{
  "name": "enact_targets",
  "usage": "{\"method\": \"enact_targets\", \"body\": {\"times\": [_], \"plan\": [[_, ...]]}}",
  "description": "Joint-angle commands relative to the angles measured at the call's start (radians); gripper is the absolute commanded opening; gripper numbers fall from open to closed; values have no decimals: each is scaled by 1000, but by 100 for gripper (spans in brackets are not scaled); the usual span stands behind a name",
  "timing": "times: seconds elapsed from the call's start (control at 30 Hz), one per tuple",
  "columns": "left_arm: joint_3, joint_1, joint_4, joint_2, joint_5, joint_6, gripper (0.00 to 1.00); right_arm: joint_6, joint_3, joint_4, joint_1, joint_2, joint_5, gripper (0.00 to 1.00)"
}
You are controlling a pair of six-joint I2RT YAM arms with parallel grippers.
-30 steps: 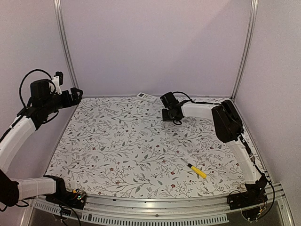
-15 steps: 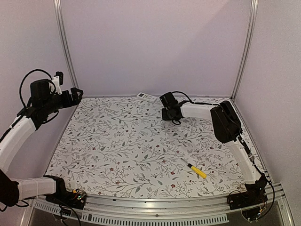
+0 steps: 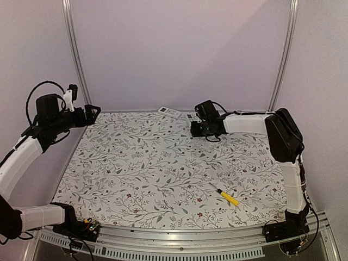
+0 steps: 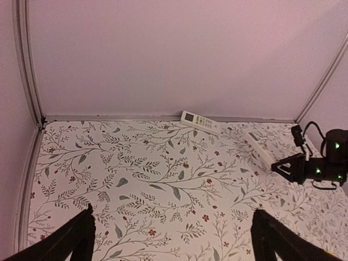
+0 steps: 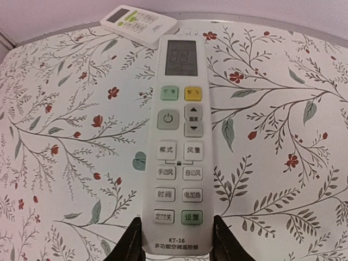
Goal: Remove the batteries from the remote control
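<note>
The slim white remote control (image 5: 179,141) is held face up above the flowered table, buttons showing, its back hidden. My right gripper (image 5: 176,224) has its fingers pressed against both long sides of the remote's near end. In the top view the right gripper (image 3: 197,129) is at the far middle of the table, with the remote (image 3: 190,116) just beyond it. The remote also shows in the left wrist view (image 4: 260,145). My left gripper (image 4: 172,217) is open and empty, held high at the far left (image 3: 91,111). The batteries are hidden.
A broader white remote (image 3: 169,112) lies by the back wall, just beyond the slim one (image 5: 138,23). A yellow-handled screwdriver (image 3: 225,196) lies near the front right. Metal frame posts stand at the back corners.
The right arm has stretched out, with its elbow swung right and its gripper shifted slightly right. The left gripper has moved a little right.
</note>
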Motion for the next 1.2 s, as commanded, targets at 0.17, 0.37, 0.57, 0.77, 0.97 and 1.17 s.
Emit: {"method": "enact_targets", "body": {"times": [0.17,0.37,0.57,0.77,0.97,1.17], "plan": [[-59,-68,130,-39,253,40,100,-87,-382,204,-11,-498,-367,18],[-82,-216,326,-24,454,-60,100,-123,-559,279,-19,-701,-877,20],[-46,-321,419,86,587,-113,100,-87,-630,307,-11,-801,-1130,21],[-1,-399,448,216,586,-141,100,-80,-654,324,10,-795,-1186,20],[-59,-407,599,249,688,-252,100,-52,-649,378,30,-741,-1221,18],[-55,-408,585,303,711,-284,100,-53,-606,378,52,-684,-1239,18]]}}
